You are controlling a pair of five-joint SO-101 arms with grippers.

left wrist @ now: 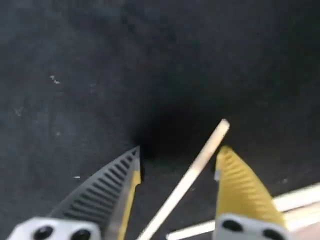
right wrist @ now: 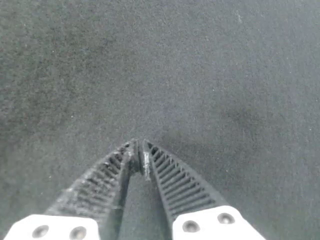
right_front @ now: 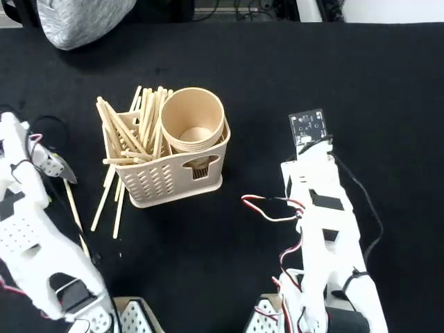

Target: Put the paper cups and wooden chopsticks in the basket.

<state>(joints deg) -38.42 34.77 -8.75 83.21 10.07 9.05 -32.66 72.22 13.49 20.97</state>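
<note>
Basket: the basket (right_front: 170,182) sits centre-left in the high view, on the black table (right_front: 347,69).
Paper cups: the paper cups (right_front: 193,119) are stacked and stand in the basket's right part.
Chopsticks: a bundle (right_front: 135,128) leans in the basket's left part; loose sticks (right_front: 111,198) lie on the table at its lower left.
Left pincer: the left pincer (left wrist: 181,150) is spread, straddling the end of one chopstick (left wrist: 192,172).
Right pincer: the right pincer (right wrist: 139,147) is pressed together with nothing in it, over bare table.
Handling: the stick is probably light, stiff and thin, and likely to roll or swing if pinched at its tip; a hold nearer its middle looks safer.
</note>
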